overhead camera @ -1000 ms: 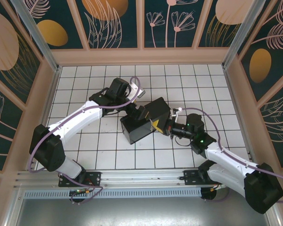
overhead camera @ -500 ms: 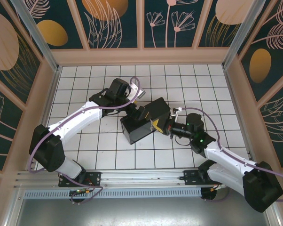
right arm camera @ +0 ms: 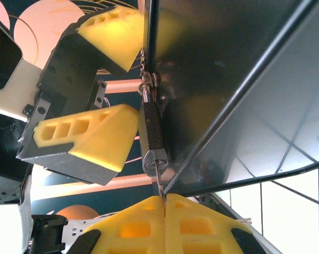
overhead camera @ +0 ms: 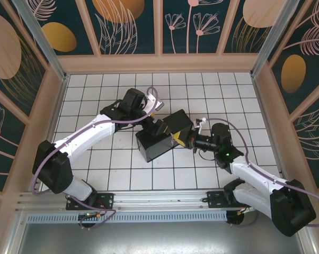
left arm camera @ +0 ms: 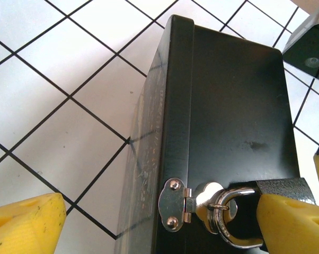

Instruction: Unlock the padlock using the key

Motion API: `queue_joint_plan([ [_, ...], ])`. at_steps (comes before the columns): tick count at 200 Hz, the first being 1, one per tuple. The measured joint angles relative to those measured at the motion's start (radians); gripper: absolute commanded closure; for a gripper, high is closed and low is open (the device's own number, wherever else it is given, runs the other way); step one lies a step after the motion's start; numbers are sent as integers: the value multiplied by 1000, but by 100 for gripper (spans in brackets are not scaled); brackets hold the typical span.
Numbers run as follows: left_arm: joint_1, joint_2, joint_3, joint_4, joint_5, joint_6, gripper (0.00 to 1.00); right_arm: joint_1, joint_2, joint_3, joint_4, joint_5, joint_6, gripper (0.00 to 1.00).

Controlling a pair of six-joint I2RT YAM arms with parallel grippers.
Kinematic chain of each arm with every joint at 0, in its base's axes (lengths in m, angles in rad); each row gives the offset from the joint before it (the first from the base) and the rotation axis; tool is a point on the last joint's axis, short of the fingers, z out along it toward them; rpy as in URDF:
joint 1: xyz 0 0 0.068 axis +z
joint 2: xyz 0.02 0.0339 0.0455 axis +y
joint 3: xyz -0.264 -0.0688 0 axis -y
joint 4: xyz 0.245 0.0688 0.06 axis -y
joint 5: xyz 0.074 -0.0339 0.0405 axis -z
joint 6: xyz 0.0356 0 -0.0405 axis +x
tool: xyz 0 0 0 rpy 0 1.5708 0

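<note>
White-tiled table with black grid lines, walled by floral panels. My right hand has its yellow fingers pressed flat together on the key. Its thin metal shaft runs up into the bottom of the padlock, a detail my right wrist camera gives me. The left wrist camera gives the other side: the silvery shackle is looped through a shiny hasp on the black box. My left hand stands wide open, one finger each side of the padlock. The nearer one is touching or just beside its dark pebbled body, I cannot tell which. From above, both wrists close in on the box from left and right and stand over that corner. The box walls are smooth and glossy, faintly scratched along one edge
</note>
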Motion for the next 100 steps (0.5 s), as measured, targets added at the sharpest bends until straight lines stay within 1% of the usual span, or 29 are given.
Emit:
queue_joint_plan([
  [100,-2,-1,-4,8,26,16,8,-5,111,90,-32,-46,-42,100],
])
